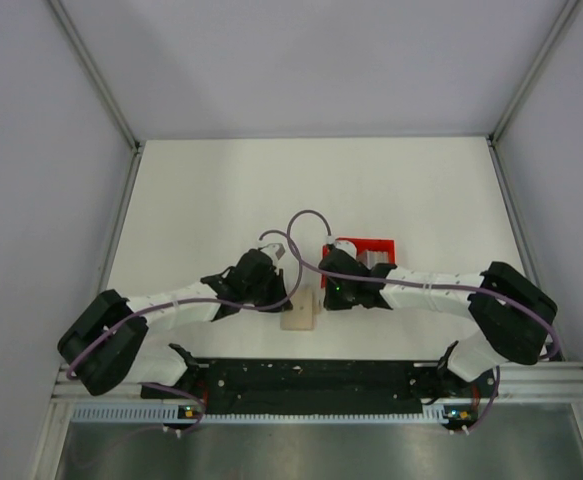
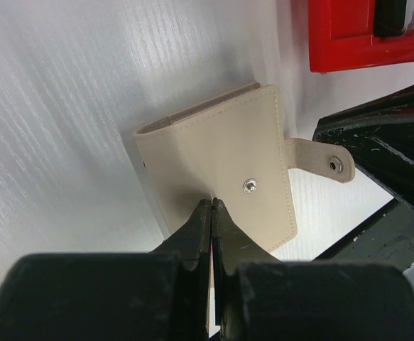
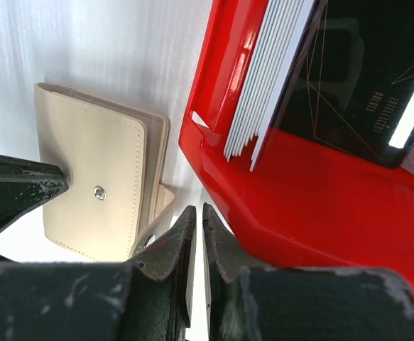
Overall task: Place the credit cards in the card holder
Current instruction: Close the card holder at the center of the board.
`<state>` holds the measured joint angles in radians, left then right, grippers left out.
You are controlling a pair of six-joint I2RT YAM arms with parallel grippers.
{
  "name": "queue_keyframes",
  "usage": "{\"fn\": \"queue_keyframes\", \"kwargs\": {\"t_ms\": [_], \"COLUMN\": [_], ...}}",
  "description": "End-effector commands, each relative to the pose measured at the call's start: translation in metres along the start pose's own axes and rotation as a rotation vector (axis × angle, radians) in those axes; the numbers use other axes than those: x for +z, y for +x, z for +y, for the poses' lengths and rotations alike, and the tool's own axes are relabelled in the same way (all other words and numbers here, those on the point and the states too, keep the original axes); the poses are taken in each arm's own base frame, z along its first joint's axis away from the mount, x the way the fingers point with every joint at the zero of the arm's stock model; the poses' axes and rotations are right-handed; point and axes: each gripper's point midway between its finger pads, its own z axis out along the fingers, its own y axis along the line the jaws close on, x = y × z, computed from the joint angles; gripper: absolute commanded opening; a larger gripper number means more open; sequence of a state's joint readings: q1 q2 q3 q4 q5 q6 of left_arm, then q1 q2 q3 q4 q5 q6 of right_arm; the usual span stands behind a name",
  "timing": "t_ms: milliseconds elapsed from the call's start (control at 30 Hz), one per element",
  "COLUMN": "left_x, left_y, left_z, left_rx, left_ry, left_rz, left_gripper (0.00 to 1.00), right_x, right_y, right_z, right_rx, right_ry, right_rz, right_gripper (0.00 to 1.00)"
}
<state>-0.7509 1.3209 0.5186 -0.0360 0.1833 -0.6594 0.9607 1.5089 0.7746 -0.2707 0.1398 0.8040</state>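
Note:
The card holder is a beige folded wallet lying flat on the white table, its snap strap sticking out to one side. My left gripper is shut, its tips on the wallet's cover near the snap stud. The credit cards stand on edge in a red tray: a pale stack and a black card. My right gripper hovers between the card holder and the tray, jaws closed to a thin slit with nothing seen in it. From above, the card holder lies below both grippers, left gripper, right gripper.
The red tray sits just right of the wallet, its glossy wall close to my right fingers. The left gripper's black finger shows at the wallet's far side. White walls enclose the table; a black rail runs along the near edge.

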Motion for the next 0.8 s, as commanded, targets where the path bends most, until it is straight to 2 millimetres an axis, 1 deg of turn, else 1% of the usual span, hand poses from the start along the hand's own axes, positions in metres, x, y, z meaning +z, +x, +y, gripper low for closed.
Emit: {"fn": "queue_keyframes", "kwargs": {"t_ms": [0, 133, 233, 467, 700, 767], "left_x": [-0.003, -0.012, -0.014, -0.009, -0.003, -0.002], "left_y": [0.003, 0.001, 0.002, 0.011, 0.020, 0.020], "left_z": [-0.009, -0.010, -0.010, -0.005, 0.003, 0.005], "left_rx": [-0.006, -0.016, -0.019, -0.009, -0.033, -0.036], "left_ry": [0.036, 0.037, 0.037, 0.039, 0.005, -0.007], "left_rz": [-0.001, -0.028, -0.026, -0.006, 0.008, 0.007], "left_gripper": [0.00, 0.00, 0.00, 0.00, 0.00, 0.00], "right_x": [-0.003, -0.002, -0.002, -0.002, -0.002, -0.003], "right_y": [-0.026, -0.022, -0.021, -0.023, -0.019, -0.019], "right_z": [0.020, 0.025, 0.030, 0.039, 0.039, 0.039], "right_rx": [-0.025, -0.046, -0.051, -0.051, -0.048, -0.048], "right_ry": [-0.070, -0.103, -0.124, -0.160, -0.167, -0.169], "right_rz": [-0.048, -0.025, -0.019, -0.010, 0.005, 0.001], "right_gripper": [0.08, 0.07, 0.07, 0.07, 0.06, 0.06]}}
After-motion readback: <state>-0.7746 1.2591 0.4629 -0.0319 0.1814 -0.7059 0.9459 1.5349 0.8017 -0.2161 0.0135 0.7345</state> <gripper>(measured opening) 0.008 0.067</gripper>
